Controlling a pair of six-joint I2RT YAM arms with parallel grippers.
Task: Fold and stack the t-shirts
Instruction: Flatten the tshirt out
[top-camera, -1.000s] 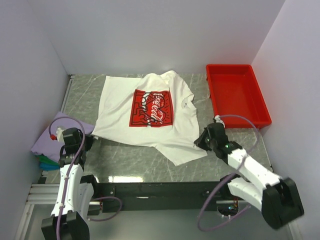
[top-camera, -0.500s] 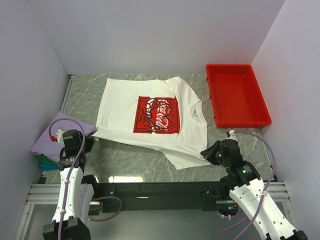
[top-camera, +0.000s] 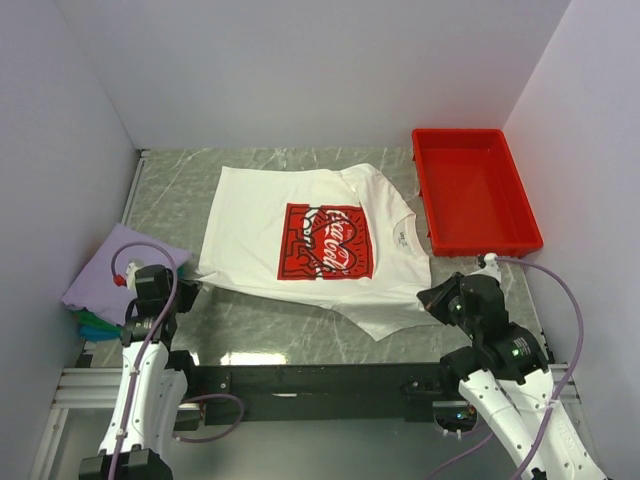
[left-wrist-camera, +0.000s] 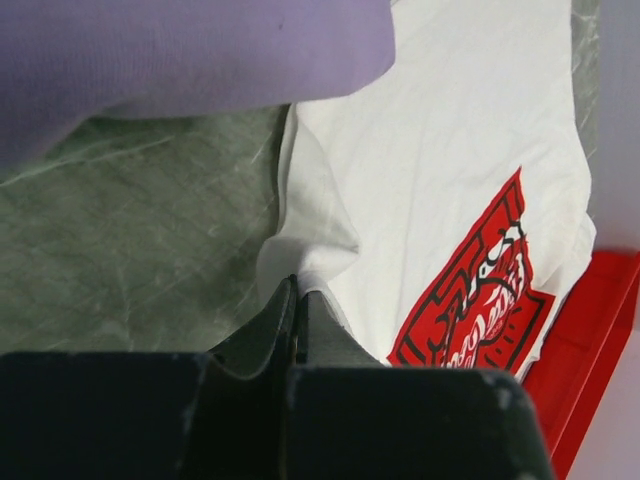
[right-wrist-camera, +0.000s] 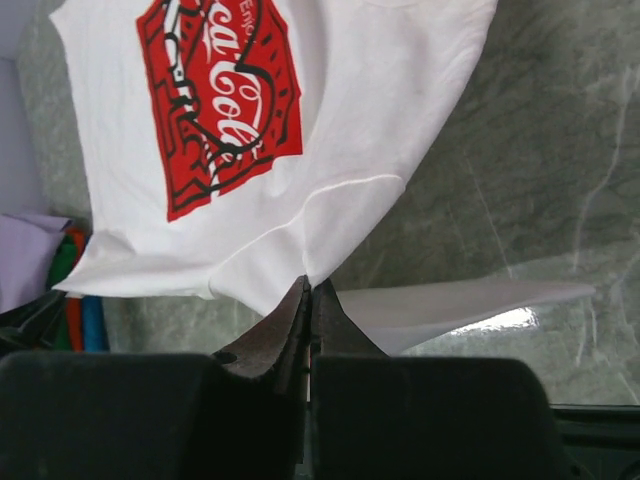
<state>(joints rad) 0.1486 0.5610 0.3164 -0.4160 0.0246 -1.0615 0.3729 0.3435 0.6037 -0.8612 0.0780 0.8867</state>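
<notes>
While two grips hold the shirt (top-camera: 310, 240): it lies print-up across the middle of the bench (top-camera: 280, 325), collar to the right and hem to the left, with its near edge raised at both held points.
Left end effector (left-wrist-camera: 298, 293): fingers together, pinching the near left hem corner.
Right end effector (right-wrist-camera: 308, 288): fingers together, clamped on the near right edge by the shoulder. The near sleeve lies loose just left of it.
Step in hand: by my reading, spreading the shirt flat ahead of the first fold.
Doing it well: draw both grips apart evenly and low so the near edge runs straight. Take out slack without dragging cloth over the stack or off the near side. Release only once the sleeve and the creases by the collar lie flat.
Cloth: thin, limp white knit that wrinkles readily. The red rectangular print with white script looks a little stiffer.
Stack (top-camera: 110, 265): folded lavender on top with green and blue edges beneath, near left, just beside the held hem corner.
Tray (top-camera: 470, 190): hard red plastic, rectangular, far right, near the collar.
Bench surface: grey-green marbling, glossy along the near side.
</notes>
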